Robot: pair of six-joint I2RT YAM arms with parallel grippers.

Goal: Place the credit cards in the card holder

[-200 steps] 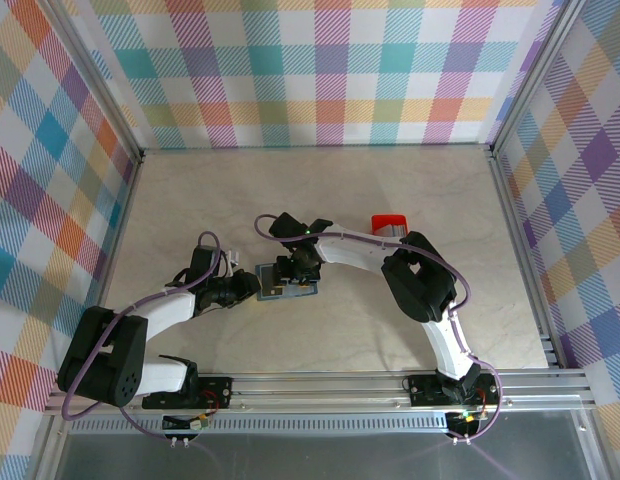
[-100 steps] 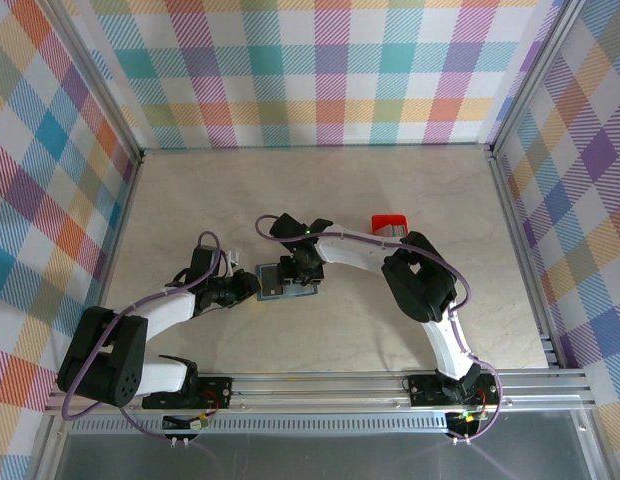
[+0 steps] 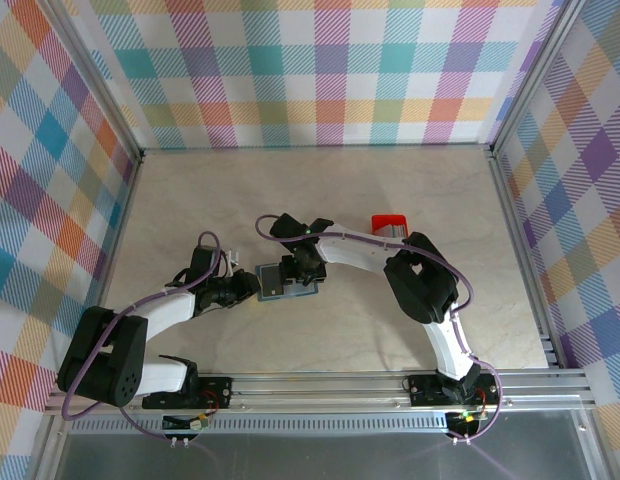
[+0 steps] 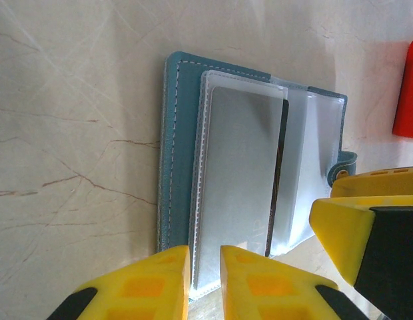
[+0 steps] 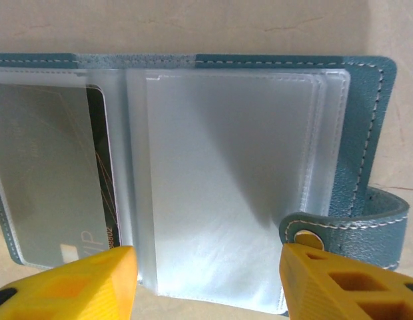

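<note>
The card holder [image 3: 280, 284] lies open on the table, blue cover down and clear pockets up. A silvery credit card [image 4: 243, 173] sits inside the left clear pocket, and its dark edge sticks out past the pocket. My left gripper [image 4: 205, 257] is nearly shut at the card holder's left edge, where the cover and pocket seam meet [image 3: 253, 289]. My right gripper [image 5: 210, 267] hangs open over the right-hand pocket [image 5: 226, 180], one finger on each side, by the clasp tab [image 5: 340, 230]. Nothing is in its jaws [image 3: 301, 271].
A small red tray [image 3: 390, 224] stands on the table to the right of the holder, behind the right arm's forearm. Its edge shows in the left wrist view [image 4: 408, 90]. Checkered walls close off the table on three sides.
My right gripper's jaws have spread a little wider over the holder. The left gripper and the holder have stayed where they were.
</note>
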